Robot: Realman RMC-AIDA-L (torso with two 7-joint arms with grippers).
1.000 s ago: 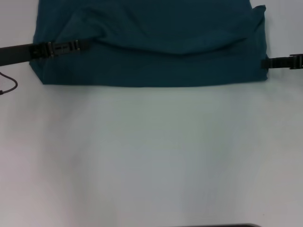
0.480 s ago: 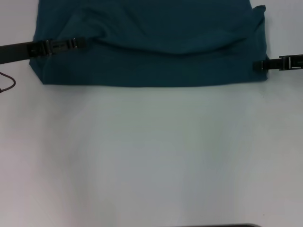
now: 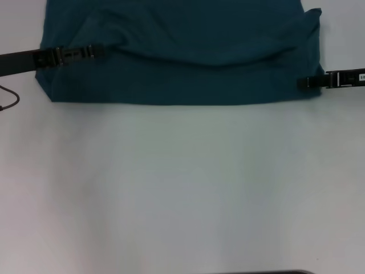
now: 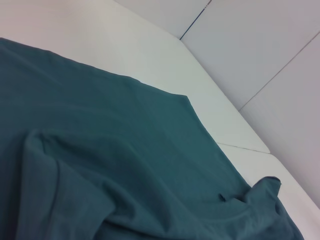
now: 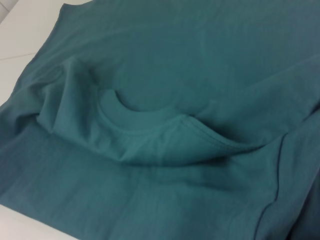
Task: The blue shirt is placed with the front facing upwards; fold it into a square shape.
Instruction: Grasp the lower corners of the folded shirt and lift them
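Teal-blue shirt (image 3: 182, 51) lies folded at far edge of white table (image 3: 182, 188), neckline crease across middle. Left gripper (image 3: 94, 52) over its left side, right gripper (image 3: 303, 82) at right edge; finger state unclear for both.

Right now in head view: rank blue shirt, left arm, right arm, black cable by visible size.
1. Blue shirt
2. Left arm with left gripper
3. Right arm with right gripper
4. Black cable at the table's left edge; smallest
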